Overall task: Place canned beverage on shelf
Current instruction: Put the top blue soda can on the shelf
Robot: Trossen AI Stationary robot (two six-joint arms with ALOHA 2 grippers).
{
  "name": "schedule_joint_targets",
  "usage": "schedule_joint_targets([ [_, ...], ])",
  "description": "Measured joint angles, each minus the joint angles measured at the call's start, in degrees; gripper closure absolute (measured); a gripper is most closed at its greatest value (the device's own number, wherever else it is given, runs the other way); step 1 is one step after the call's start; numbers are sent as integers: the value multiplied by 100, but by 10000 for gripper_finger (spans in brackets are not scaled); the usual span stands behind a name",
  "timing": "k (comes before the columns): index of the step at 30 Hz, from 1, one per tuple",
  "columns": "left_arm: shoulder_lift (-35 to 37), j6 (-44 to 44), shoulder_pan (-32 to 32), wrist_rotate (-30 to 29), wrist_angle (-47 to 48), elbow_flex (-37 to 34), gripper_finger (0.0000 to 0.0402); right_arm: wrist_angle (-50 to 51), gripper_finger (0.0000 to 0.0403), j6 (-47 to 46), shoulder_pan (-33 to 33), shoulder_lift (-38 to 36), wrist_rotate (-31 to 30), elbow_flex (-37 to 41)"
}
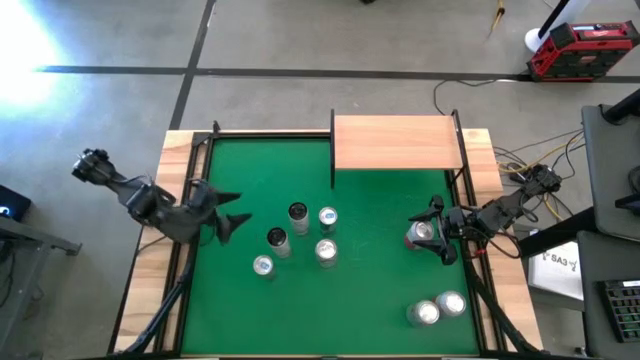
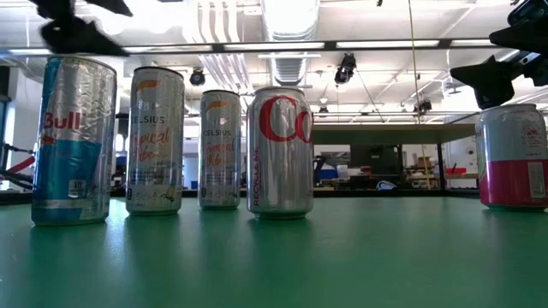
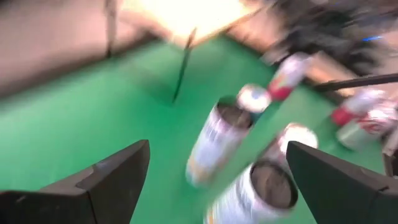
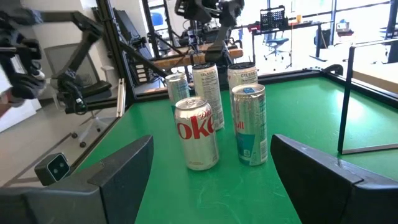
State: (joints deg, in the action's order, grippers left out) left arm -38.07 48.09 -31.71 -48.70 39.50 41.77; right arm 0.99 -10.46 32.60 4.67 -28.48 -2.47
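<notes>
Approach step: left gripper [image 1: 228, 212] jaws open, empty, beside the can cluster [image 1: 298, 238]. Right gripper [image 1: 437, 232] jaws open above a pink can [image 1: 421, 235]. Still to do: lift a can to the shelf [image 1: 397, 142].

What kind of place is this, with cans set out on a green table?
Probably a robotics lab or workshop. The green felt table sits on a bare concrete floor with loose cables beside it, a red tool case stands nearby, and the low view shows an open hall with ceiling ducts.

Ceiling strip lights; floor glare; heavy motion blur at left wrist
</notes>
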Motion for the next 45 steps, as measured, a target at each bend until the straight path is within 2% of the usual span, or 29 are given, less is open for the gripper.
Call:
schedule_joint_targets([
  [3, 740, -2273, 67, -1, -1842, -917, 41, -2, 87, 0, 1, 0, -1, -1],
  [5, 1195, -3016, 153, 134, -2520, -1421, 41, -2, 87, 0, 0, 0, -1, 1],
  [10, 2113, -3243, 406, 189, -3048, -2427, 41, -1, 87, 1, 0, 0, -1, 1],
  [16, 2832, -4129, 614, 777, -3824, -3217, 41, -2, 87, 0, 1, 0, -1, -1],
  [22, 3111, -4145, 710, 926, -3868, -3703, 41, -1, 87, 0, 0, 0, -1, -1],
  [29, 3137, -4172, 709, 1137, -4382, -4103, 41, -1, 87, 0, 2, 0, 0, -1],
  [45, 2679, -4141, 709, 1272, -4393, -4108, 41, -2, 87, 0, 1, 0, 0, -1],
])
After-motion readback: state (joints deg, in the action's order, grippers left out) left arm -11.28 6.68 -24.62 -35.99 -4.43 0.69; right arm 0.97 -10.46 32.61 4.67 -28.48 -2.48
